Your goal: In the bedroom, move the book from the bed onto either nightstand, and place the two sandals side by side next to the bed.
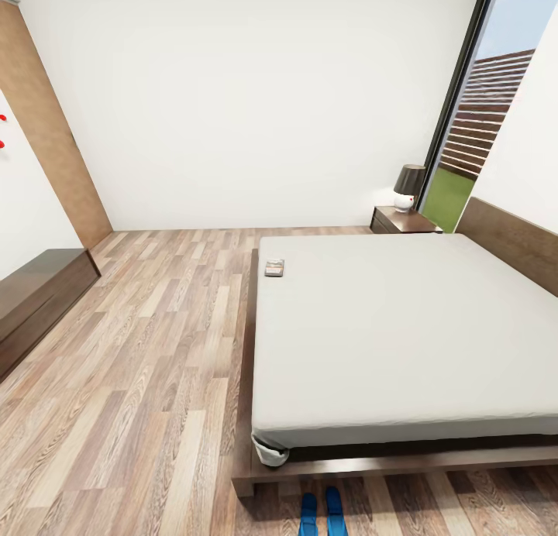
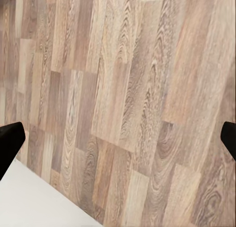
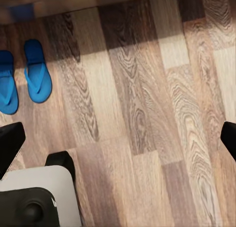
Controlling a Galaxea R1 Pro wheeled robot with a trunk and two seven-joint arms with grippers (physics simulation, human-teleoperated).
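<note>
Bed: one bed (image 1: 403, 327) is filling the right half of the head view, its grey mattress lying on a dark wooden frame, with the headboard (image 1: 515, 238) running along the right edge.
Book: one book (image 1: 274, 268) is lying flat on the mattress near its upper left corner, just left of the frame's centre.
Sandals: two sandals are sitting side by side on the floor at the bottom edge of the head view, just below the bed frame, one (image 1: 308, 516) left of the other (image 1: 335, 513); in the right wrist view both are showing at the upper left, one (image 3: 8, 89) beside the other (image 3: 38, 70), close together and parallel.
Nightstand: one nightstand (image 1: 403, 221) is standing at the upper right, beside the bed's far corner, near the window (image 1: 488, 110).
Lamp: one lamp (image 1: 408, 187) with a dark shade is sitting on the nightstand.
Bench: one long dark bench (image 1: 39, 296) is running along the left edge.
Floor: wood planks (image 1: 139, 350) are covering the left and the bottom.
Left gripper: two dark fingertips (image 2: 11, 141) are showing at opposite edges of the left wrist view, spread wide with nothing between them but floor.
Right gripper: two dark fingertips (image 3: 10, 143) are likewise standing far apart in the right wrist view, holding nothing.
</note>
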